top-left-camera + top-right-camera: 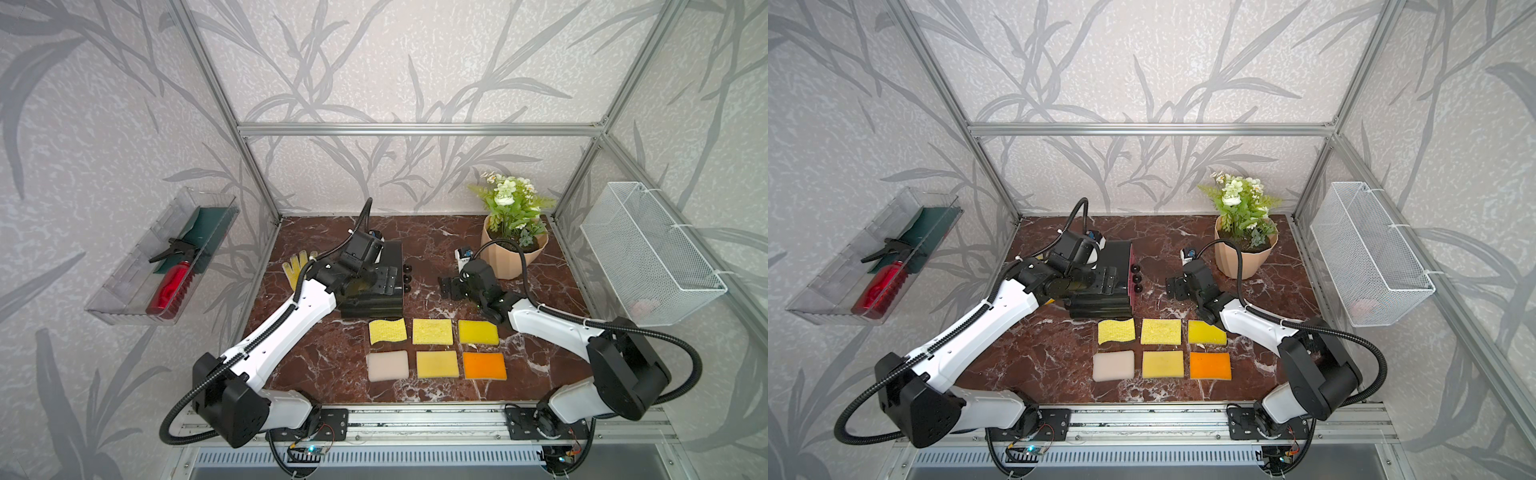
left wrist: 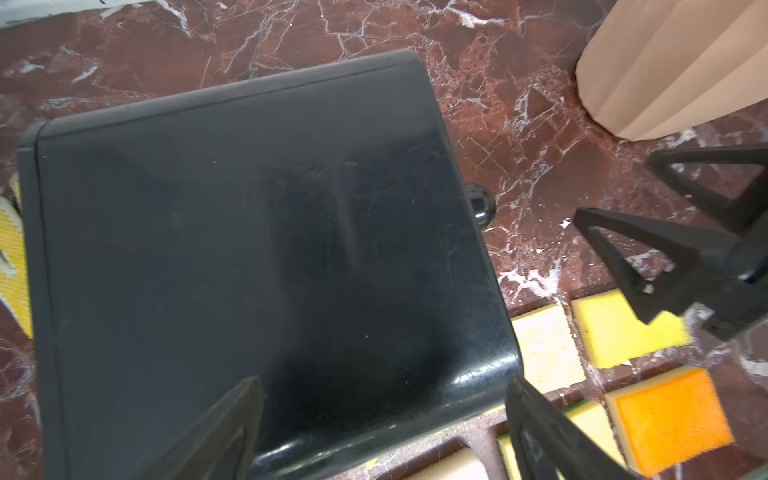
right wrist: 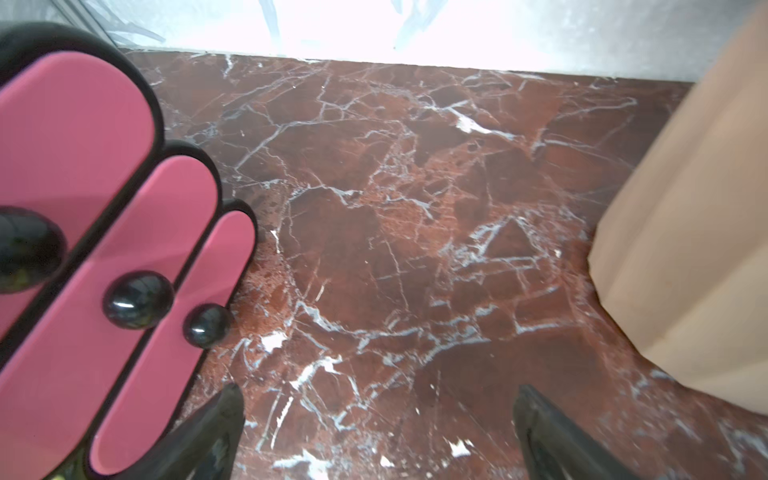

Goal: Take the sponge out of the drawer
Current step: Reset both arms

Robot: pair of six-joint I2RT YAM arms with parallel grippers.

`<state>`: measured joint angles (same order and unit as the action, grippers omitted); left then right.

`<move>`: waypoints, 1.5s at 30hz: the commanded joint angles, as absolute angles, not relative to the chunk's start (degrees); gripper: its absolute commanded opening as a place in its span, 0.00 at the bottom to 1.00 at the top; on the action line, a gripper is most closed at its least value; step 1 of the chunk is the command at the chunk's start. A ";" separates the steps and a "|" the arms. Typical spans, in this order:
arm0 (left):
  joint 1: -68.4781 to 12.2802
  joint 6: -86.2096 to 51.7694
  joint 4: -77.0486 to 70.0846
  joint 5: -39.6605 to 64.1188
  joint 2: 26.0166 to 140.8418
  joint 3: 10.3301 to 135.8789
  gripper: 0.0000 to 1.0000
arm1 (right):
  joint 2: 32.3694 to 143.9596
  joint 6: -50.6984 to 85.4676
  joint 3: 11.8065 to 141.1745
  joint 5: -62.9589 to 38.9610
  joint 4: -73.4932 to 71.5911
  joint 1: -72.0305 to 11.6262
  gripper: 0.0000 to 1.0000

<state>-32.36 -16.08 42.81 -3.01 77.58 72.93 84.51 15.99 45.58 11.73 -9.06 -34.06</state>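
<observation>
The left end effector [image 2: 382, 384] hangs above the black drawer unit [image 1: 374, 305], wide open and empty. The right end effector [image 3: 378, 390], equally open and empty, is near its closed pink drawers [image 3: 153, 266]; any sponge inside is hidden.

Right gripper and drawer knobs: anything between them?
Nothing. Bare marble separates the right gripper from the knobs, clearest in the right wrist view.

Bare tabletop [image 3: 415, 249] lies open between the closed drawer fronts [image 3: 183, 195] and the plant pot [image 3: 685, 249] beside them.
</observation>
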 commanded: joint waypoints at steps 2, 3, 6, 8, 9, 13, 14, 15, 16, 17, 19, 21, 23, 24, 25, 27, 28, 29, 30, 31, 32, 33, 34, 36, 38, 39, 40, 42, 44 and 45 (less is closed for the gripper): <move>-34.95 -16.07 42.58 -8.86 77.72 71.96 0.91 | 81.56 15.67 43.58 13.28 -8.54 -33.43 0.99; -35.19 -16.21 41.69 -9.29 77.23 71.44 0.91 | 81.12 15.65 43.28 13.10 -8.48 -33.46 0.99; -35.61 -16.24 38.25 -9.73 74.72 68.71 0.91 | 79.50 15.41 42.70 13.59 -7.73 -33.46 0.99; -35.60 -15.56 35.53 -10.52 72.44 66.48 0.91 | 77.80 15.07 41.76 14.34 -7.56 -33.38 0.99; -35.62 -15.86 34.90 -12.75 71.04 65.24 0.91 | 76.74 14.72 41.25 14.78 -7.49 -33.33 0.99; -35.26 -16.20 35.18 -26.78 64.77 62.97 0.99 | 72.38 13.56 39.15 16.90 -6.61 -33.15 0.99; -34.48 -15.93 35.23 -28.15 63.43 62.68 0.99 | 71.44 13.37 38.67 17.36 -6.49 -32.96 0.99; -32.80 -15.96 35.41 -28.22 62.30 62.49 0.99 | 70.50 13.13 38.14 17.63 -6.35 -32.72 0.99; -30.29 -16.63 36.08 -27.54 61.82 62.62 0.99 | 69.54 13.01 37.71 17.91 -6.17 -32.37 0.99; -27.80 -17.51 36.31 -26.57 61.65 62.52 0.99 | 68.70 13.03 37.33 18.08 -6.05 -32.01 0.99; -21.81 -19.28 35.50 -23.28 61.67 61.31 0.99 | 67.11 12.94 36.49 18.17 -5.89 -31.28 0.99; -17.97 -19.85 32.85 -21.49 61.95 59.73 0.99 | 65.59 12.99 35.81 18.28 -5.76 -30.60 0.99; -14.30 -19.52 30.85 -19.47 62.69 59.16 0.99 | 64.00 12.84 34.96 18.52 -5.46 -30.10 0.99; -12.88 -19.56 29.86 -19.26 63.11 58.77 0.99 | 63.46 12.84 34.53 18.62 -5.45 -29.91 0.99; -10.65 -19.60 28.93 -18.38 63.63 58.27 0.99 | 62.91 12.77 34.18 18.70 -5.45 -29.63 0.99; -6.54 -21.05 28.08 -17.48 65.05 57.24 0.99 | 62.26 12.89 33.37 18.81 -5.45 -29.13 0.99; -4.32 -21.92 27.47 -16.44 65.68 56.56 0.99 | 61.99 13.03 33.02 18.70 -5.38 -28.94 0.99; -3.23 -22.52 26.98 -16.64 66.11 55.83 0.99 | 61.75 13.10 32.71 18.66 -5.39 -28.66 0.99; -2.69 -22.83 26.03 -17.25 66.39 55.03 0.99 | 61.62 13.11 32.50 18.63 -5.38 -28.57 0.99; -1.83 -23.46 24.64 -17.03 66.65 54.03 0.99 | 61.52 13.22 32.24 18.63 -5.43 -28.40 0.99; -0.57 -24.33 23.15 -15.85 67.00 52.61 0.99 | 61.57 13.27 32.10 18.40 -5.61 -28.24 0.99; 0.58 -24.89 21.52 -14.37 67.40 51.38 0.99 | 61.69 13.28 31.95 18.16 -5.72 -28.06 0.99; 1.80 -25.19 20.02 -13.46 68.25 50.25 0.99 | 61.92 13.34 31.97 18.02 -5.79 -27.86 0.99; 4.03 -24.75 17.91 -10.99 70.85 49.21 0.99 | 62.30 13.21 31.99 17.51 -5.78 -27.61 0.99; 5.47 -23.21 16.12 -6.88 74.28 49.37 0.99 | 62.49 12.73 31.99 17.32 -5.66 -27.32 0.99; 5.58 -22.90 15.05 -5.55 75.47 49.40 0.99 | 62.41 12.38 32.00 17.35 -5.53 -27.23 0.99; 5.46 -22.42 14.06 -4.22 76.85 49.34 0.98 | 62.16 12.23 32.04 17.55 -5.37 -27.08 0.99; 5.45 -22.84 13.55 -1.85 78.31 49.42 0.96 | 61.34 11.82 31.91 17.55 -5.06 -26.39 0.99; 5.28 -22.83 10.80 0.97 79.15 48.30 0.95 | 60.46 11.52 31.65 17.40 -4.82 -25.47 0.99; 5.30 -22.24 9.91 2.04 79.49 47.77 0.95 | 60.17 11.41 31.49 17.32 -4.78 -25.11 0.99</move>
